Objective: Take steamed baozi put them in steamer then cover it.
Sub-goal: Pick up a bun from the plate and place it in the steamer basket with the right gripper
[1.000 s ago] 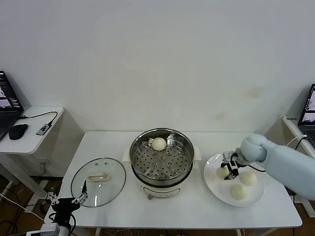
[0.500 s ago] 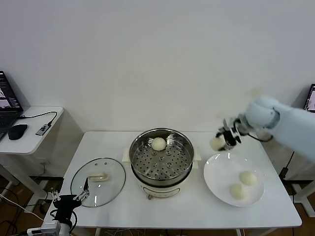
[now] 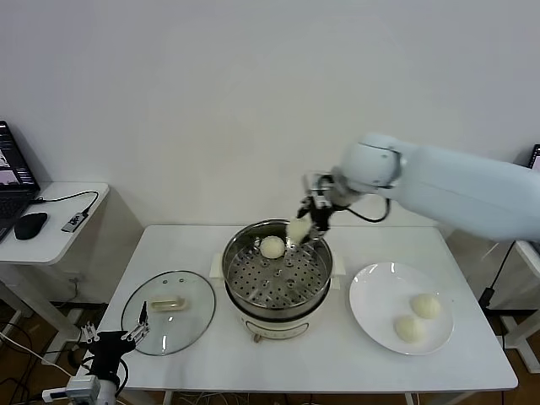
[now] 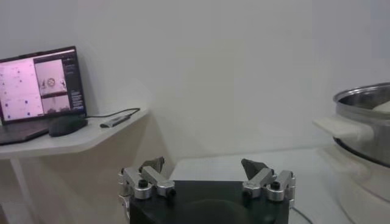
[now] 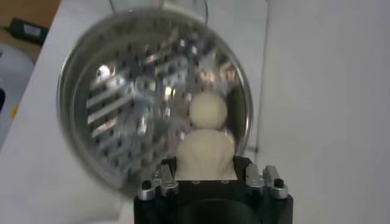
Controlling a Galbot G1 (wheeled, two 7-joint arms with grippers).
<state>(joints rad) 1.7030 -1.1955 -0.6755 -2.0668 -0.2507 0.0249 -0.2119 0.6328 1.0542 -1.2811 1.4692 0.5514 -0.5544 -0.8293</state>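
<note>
My right gripper (image 3: 304, 226) is shut on a cream-white baozi (image 5: 205, 153) and holds it above the back right rim of the steel steamer (image 3: 234, 253). One baozi (image 3: 272, 247) lies on the perforated tray at the back, just beside the held one. Two more baozi (image 3: 425, 305) (image 3: 409, 328) rest on the white plate (image 3: 371, 297) at the right. The glass cover (image 3: 187, 316) with its cream handle lies flat on the table left of the steamer. My left gripper (image 3: 112, 340) is open, well above the table's front left corner near the cover's edge.
A side desk (image 3: 51, 240) at the left carries a laptop, a mouse (image 3: 31, 224) and a cable. A white wall stands close behind the table. Bare tabletop shows in front of the steamer and between it and the plate.
My right arm lifted a baozi off the plate and carried it left to above the steamer's back rim. Two baozi stay on the plate. The left arm barely moved.
</note>
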